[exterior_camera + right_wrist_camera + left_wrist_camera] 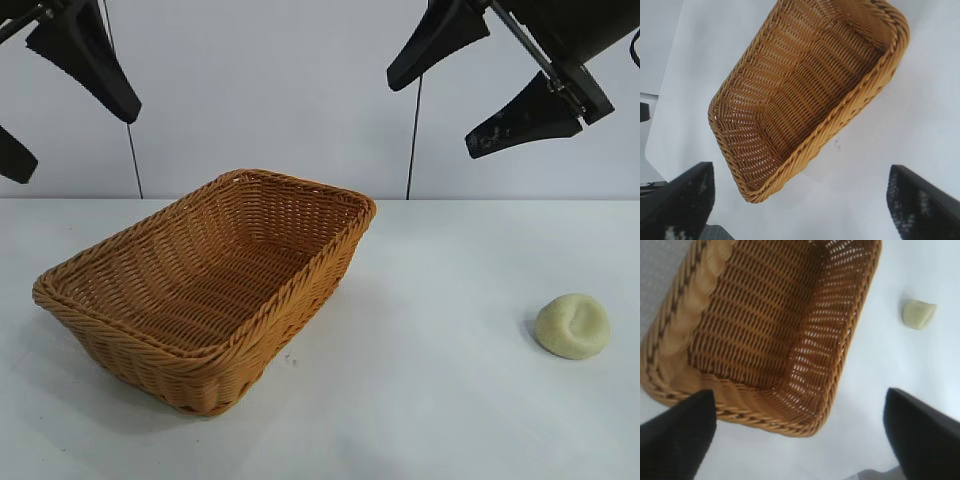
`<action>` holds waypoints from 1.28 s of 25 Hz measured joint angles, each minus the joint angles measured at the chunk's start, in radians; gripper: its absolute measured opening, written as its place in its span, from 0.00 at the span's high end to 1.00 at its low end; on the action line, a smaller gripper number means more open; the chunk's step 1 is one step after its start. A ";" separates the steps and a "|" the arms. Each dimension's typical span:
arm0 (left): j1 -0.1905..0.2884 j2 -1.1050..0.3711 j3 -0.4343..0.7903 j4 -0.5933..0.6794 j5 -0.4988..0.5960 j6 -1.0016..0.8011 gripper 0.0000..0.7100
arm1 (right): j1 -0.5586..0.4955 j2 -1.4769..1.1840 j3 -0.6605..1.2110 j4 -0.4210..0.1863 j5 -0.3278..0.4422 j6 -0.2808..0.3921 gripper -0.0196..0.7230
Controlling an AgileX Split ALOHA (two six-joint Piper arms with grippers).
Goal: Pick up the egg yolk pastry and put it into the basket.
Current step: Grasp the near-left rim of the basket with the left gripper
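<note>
Nothing is grasped yet: the egg yolk pastry (572, 326) sits at lower right on the desk (440, 400), outside the basket (215, 272). Both the right gripper (480, 85) and the left gripper (60, 95) hang with fingers spread along the top edge; the right must descend to the pastry.

Open table (430, 400) around pastry (572, 325)

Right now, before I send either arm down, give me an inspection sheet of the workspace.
Surface: white table, bare apart from the job's things.
Job's things: basket at exterior left, nothing inside; egg yolk pastry on the table at exterior right, well apart from the basket.
Clutter: nothing seen.
Grippers: left claw open, raised over the basket's near end; right claw open, raised, holding nothing.
Cables: none seen; the two thin dark lines on the back wall are panel seams.
Surroundings: plain white wall.
</note>
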 joint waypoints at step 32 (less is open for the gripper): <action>-0.128 0.269 0.173 0.288 -0.298 -1.056 0.02 | 0.000 0.000 0.000 -0.001 0.000 0.000 0.11</action>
